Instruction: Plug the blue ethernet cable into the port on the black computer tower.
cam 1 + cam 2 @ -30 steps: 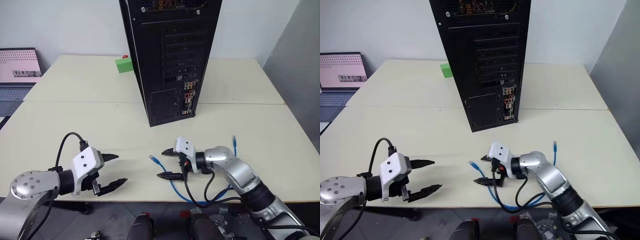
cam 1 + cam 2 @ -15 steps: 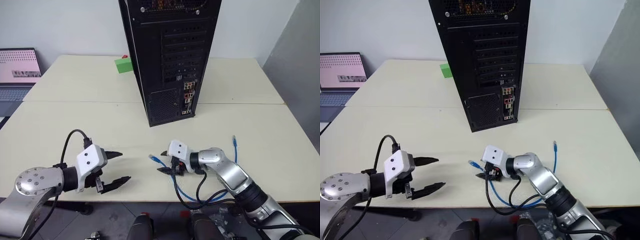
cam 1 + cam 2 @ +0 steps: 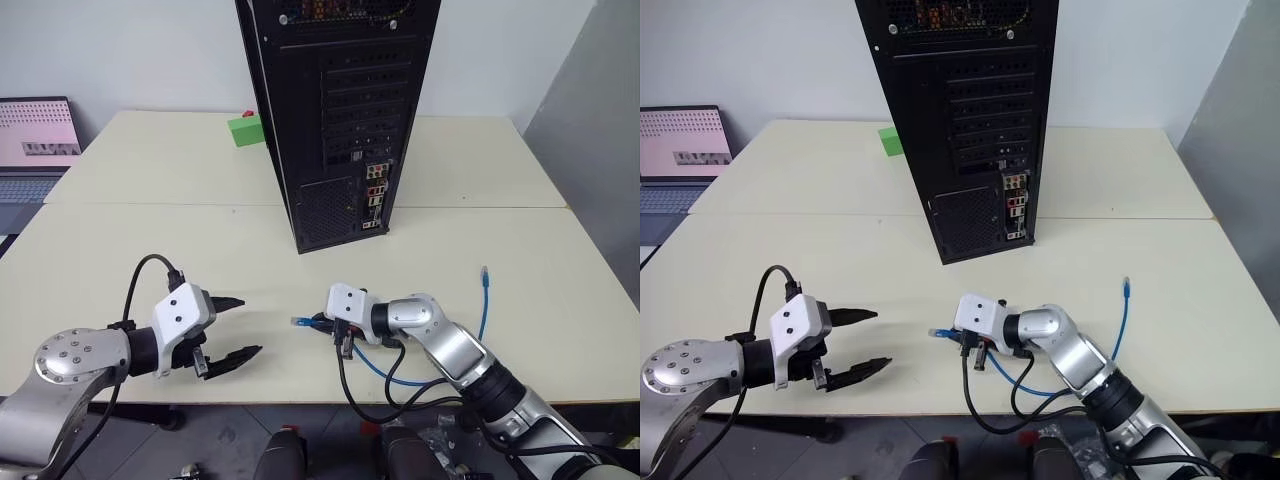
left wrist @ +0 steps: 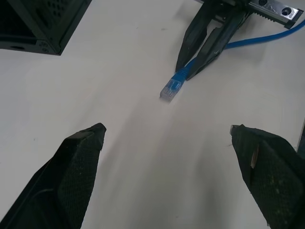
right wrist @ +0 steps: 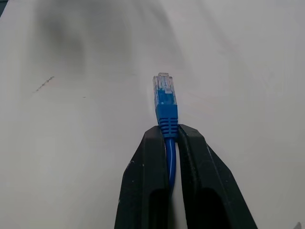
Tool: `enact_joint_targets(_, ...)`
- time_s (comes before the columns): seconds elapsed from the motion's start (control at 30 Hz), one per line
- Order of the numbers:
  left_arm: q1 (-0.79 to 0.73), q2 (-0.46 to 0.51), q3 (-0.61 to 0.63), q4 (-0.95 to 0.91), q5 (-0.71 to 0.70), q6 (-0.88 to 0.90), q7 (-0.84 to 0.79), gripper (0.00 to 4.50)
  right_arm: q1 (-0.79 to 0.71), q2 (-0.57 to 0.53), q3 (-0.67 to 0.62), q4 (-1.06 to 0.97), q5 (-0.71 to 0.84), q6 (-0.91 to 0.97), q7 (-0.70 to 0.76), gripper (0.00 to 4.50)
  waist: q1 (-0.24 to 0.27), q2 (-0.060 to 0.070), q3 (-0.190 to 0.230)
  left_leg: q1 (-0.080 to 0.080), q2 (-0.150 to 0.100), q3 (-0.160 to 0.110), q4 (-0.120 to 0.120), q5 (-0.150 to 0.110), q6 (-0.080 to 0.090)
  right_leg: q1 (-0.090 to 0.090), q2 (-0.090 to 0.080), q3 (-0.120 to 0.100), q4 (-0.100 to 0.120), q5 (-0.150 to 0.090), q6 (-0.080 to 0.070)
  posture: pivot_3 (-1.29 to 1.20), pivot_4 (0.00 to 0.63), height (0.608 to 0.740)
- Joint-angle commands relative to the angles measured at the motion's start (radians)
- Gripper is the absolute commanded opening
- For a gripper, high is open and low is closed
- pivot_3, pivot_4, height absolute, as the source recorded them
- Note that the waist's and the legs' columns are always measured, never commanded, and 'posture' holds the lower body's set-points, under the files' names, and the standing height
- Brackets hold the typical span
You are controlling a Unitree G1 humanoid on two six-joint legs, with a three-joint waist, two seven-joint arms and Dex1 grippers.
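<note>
**Right gripper clamps the cable end**

The port on the black computer tower (image 3: 340, 120) is too small to pick out. The right gripper (image 3: 322, 324), wide a second ago, now pinches the blue ethernet cable (image 5: 165, 107) behind its plug, at the tower's six o'clock. The left gripper (image 3: 232, 328) gapes empty.

Bare table (image 3: 250, 270) lies open between both grippers and the black computer tower (image 3: 340, 110), which stands upright ahead as the one big obstacle. A green block (image 3: 246, 130) sits beside it, a laptop (image 3: 35, 145) far left.
</note>
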Motion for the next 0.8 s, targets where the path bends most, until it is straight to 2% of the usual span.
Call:
enact_joint_targets(0.03,-0.013,0.000,-0.003,0.004,0.000,0.005,0.004,4.50,-0.023,-0.031,-0.009,-0.029,-0.026,-0.035,0.025,0.07,0.000,0.000,0.000,0.000,0.000,0.000,0.000,0.000,0.000,0.000,0.000,0.000,0.000,0.000,0.000,0.00,0.150,0.740)
enact_joint_targets(0.2,-0.034,-0.002,-0.043,0.014,0.014,-0.005,-0.002,4.50,-0.052,-0.069,-0.043,-0.114,0.011,-0.011,0.092,0.06,0.000,0.000,0.000,0.000,0.000,0.000,0.000,0.000,0.000,0.000,0.000,0.000,0.000,0.000,0.000,0.00,0.150,0.740)
enact_joint_targets(0.47,-0.150,-0.023,-0.168,0.048,0.027,-0.003,-0.018,4.50,-0.076,-0.115,-0.076,-0.180,0.029,0.027,0.141,0.05,0.000,0.000,0.000,-0.001,0.000,0.000,0.000,0.000,0.000,0.000,0.000,0.000,0.000,0.000,0.000,0.00,0.150,0.740)
enact_joint_targets(0.8,-0.358,-0.128,-0.322,0.229,0.089,-0.069,-0.046,4.50,-0.068,-0.111,-0.073,-0.224,0.025,0.062,0.125,0.05,0.000,0.000,0.000,-0.001,-0.001,0.000,0.000,0.000,0.000,0.000,0.000,-0.001,0.000,0.000,0.000,0.00,0.150,0.740)
